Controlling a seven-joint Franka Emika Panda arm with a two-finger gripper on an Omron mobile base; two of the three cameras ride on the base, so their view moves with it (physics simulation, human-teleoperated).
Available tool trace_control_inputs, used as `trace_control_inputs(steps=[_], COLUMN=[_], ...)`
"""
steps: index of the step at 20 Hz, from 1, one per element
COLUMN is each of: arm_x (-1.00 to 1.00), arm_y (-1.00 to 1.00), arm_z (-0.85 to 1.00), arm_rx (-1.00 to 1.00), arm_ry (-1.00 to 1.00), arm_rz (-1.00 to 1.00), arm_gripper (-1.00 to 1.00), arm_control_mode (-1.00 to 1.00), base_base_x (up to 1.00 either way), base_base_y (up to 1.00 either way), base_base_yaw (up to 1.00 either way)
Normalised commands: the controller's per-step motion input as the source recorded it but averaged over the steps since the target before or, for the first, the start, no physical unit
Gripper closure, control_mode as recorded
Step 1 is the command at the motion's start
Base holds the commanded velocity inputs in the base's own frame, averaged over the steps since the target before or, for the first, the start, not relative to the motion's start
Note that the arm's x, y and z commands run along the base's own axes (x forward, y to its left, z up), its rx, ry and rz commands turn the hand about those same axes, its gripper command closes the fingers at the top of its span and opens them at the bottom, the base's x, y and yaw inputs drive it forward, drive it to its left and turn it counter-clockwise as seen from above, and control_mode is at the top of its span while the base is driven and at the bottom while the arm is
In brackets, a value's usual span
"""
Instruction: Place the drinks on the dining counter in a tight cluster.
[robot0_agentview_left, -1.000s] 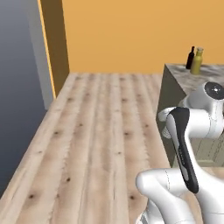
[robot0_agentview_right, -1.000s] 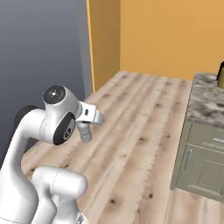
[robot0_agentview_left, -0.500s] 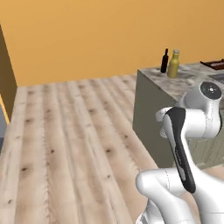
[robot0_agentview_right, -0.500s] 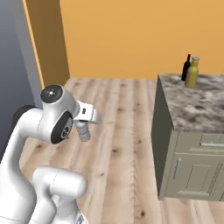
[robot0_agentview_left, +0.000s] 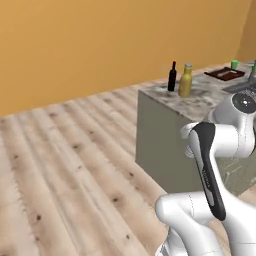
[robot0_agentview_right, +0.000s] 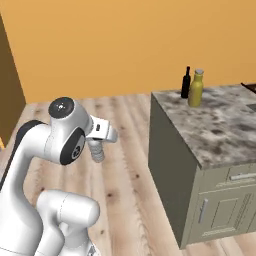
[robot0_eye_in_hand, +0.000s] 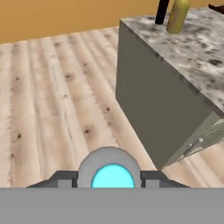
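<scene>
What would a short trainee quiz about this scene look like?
1. True or false: the wine bottle and the juice bottle stand upright on the counter.
2. What does the gripper hold? A) a green cup B) the water bottle C) nothing
3. Fill in: the two standing bottles are near the counter's ___ (corner or middle).

Key: 1 true; 2 B; 3 corner.

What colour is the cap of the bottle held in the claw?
Blue, on the water bottle between the claw tips; clearest in the hand view.
</scene>
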Motion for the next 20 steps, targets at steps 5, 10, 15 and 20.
trace_control_inputs(steps=[5,10,15,20], arm_x=[0.0,0.0,0.0,0.0], arm_y=[0.0,0.0,0.0,0.0], arm_z=[0.0,0.0,0.0,0.0], arm_rx=[0.0,0.0,0.0,0.0], arm_ry=[0.0,0.0,0.0,0.0], arm_rz=[0.0,0.0,0.0,0.0], arm_gripper=[1.0,1.0,1.0,1.0], arm_control_mode=[1.0,1.0,1.0,1.0], base_base_x=[1.0,0.99,0.91,0.97], base_base_y=[0.74,0.63,0.57,0.49], base_base_yaw=[-0.52,-0.64,-0.64,-0.62])
